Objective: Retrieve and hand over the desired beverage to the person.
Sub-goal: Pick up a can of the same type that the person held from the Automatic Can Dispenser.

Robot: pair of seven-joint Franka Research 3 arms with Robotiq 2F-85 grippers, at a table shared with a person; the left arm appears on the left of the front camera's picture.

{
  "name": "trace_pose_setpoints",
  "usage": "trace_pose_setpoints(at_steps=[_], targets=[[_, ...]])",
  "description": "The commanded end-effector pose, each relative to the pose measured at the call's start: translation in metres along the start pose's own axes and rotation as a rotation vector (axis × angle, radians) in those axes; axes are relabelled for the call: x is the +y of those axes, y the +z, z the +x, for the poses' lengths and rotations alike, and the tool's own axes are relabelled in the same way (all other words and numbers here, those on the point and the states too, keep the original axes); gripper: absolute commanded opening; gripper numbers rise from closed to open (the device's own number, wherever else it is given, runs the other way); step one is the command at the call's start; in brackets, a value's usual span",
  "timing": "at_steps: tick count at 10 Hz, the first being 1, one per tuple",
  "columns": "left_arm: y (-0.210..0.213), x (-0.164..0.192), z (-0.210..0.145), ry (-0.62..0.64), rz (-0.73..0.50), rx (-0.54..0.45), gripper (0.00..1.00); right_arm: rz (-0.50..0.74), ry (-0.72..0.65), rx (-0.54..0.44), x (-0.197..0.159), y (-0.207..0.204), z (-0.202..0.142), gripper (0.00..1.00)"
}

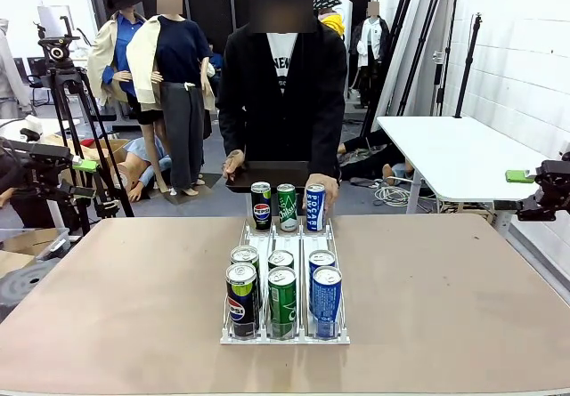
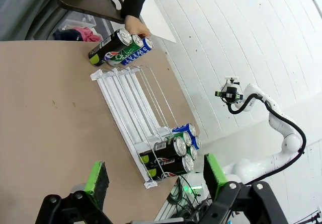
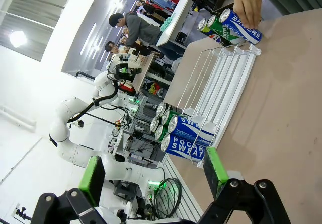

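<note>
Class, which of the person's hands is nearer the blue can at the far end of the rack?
Left. Their left hand touches the blue can; their right hand grips the tray, past the black can.

- Table [image 1: 134,307]: tan top, matt and smooth, faintly mottled.
- Cans [image 1: 282,300]: metal, with glossy printed sides and bare silvery lids that glint.
- Rack [image 1: 285,339]: white, shiny plastic rails, with thin bright metal wires between the lanes.
- Tray [image 1: 267,175]: dark and smooth with a dull sheen; looks like plastic.
- Person [image 1: 281,102]: black jacket of matt cloth; white T-shirt of soft cloth.
- Left gripper [image 2: 156,177]: pads [image 2: 96,182] green, matt, rubbery-looking; black body hard with a slight sheen, plastic or metal I cannot tell.
- Right arm [image 2: 282,128]: white shell, smooth and glossy.
- Wall [image 2: 226,32]: white-painted brick, matt, with rough joints.
</note>
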State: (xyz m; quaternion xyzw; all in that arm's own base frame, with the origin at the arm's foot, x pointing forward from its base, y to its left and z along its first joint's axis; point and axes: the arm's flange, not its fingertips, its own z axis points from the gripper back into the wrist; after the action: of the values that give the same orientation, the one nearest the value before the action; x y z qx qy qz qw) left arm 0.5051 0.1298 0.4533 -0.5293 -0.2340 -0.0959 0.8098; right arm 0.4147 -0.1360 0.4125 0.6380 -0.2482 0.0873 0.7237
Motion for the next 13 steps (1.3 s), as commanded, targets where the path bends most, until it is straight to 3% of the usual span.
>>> trace_pose_setpoints(at_steps=[1,13], targets=[[0.0007,-0.0003,-0.0005,-0.001,0.002,0.003,1.00,0.001,0.000,-0.003,-0.0007,0.0006,-0.0014,1.00],[0.0007,-0.0003,-0.0005,-0.001,0.002,0.003,1.00,0.001,0.000,-0.003,-0.0007,0.0006,-0.0014,1.00]])
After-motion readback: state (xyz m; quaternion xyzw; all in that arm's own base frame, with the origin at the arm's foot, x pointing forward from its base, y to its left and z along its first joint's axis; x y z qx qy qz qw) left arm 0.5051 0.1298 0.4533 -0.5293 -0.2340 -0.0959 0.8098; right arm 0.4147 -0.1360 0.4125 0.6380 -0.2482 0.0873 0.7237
